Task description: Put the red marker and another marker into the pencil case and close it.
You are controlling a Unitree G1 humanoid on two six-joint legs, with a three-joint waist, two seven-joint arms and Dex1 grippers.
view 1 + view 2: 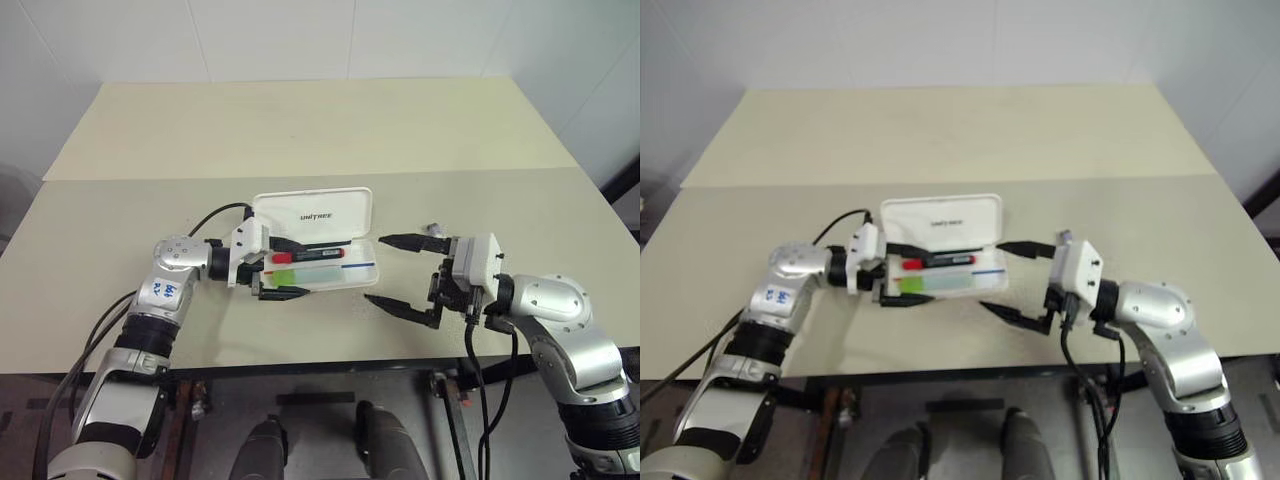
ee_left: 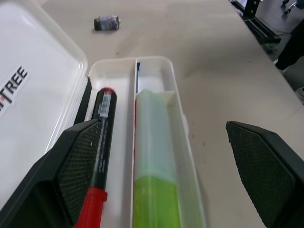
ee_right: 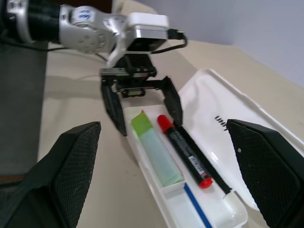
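The white pencil case (image 1: pixel 312 215) lies open at the table's middle, its lid with the dark print folded back on the far side. In its tray the red marker (image 1: pixel 310 255), black-barrelled with red ends, lies in the far compartment. The light-green marker (image 1: pixel 300 274) lies beside it in the near one. My left gripper (image 1: pixel 303 268) is open and straddles the tray's left end, one finger (image 2: pixel 78 161) over the red marker's side, the other (image 2: pixel 261 166) outside the near wall. My right gripper (image 1: pixel 374 269) is open just right of the case, apart from it and holding nothing.
A small grey piece (image 1: pixel 433 230) lies on the table behind my right gripper. A black cable (image 1: pixel 215 215) loops from my left wrist over the tabletop. A second, lighter table (image 1: pixel 320 120) adjoins at the back.
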